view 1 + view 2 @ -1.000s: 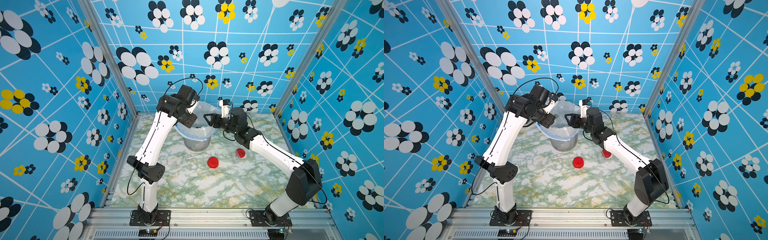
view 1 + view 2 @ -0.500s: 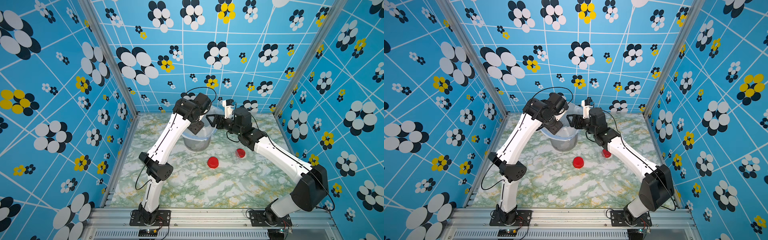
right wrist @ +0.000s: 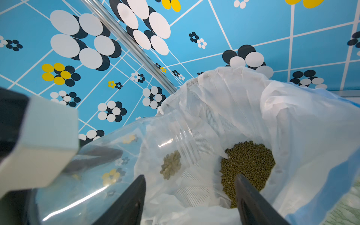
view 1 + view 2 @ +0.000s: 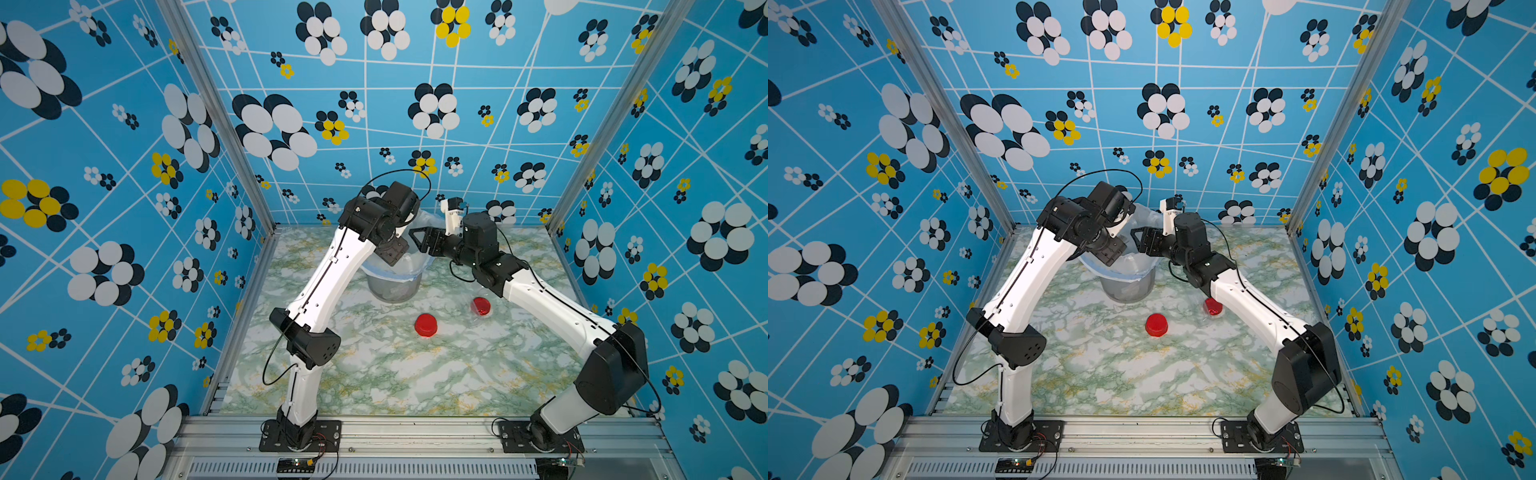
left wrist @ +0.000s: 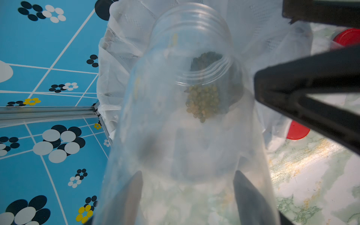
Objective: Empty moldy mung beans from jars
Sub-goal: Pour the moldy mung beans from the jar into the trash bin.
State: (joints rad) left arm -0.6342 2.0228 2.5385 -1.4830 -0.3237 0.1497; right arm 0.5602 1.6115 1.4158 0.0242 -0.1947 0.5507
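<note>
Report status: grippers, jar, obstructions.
Left gripper clamped on lidless jar, tipped over lined bucket. Right gripper open, above bag. Bean clump inside jar mouth; pile in bag. Nothing blocking.

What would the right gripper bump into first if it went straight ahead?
Probably the white bag, beside the mung beans. The right gripper points into it. The tilted jar is close too, but depth is unclear.

Both top views are looking down from high at the front, taking in the whole table point(image 4: 415, 382). Both wrist cameras are looking closely into the lined bucket point(image 3: 292, 116), sharing the tipped jar point(image 5: 185, 39).
</note>
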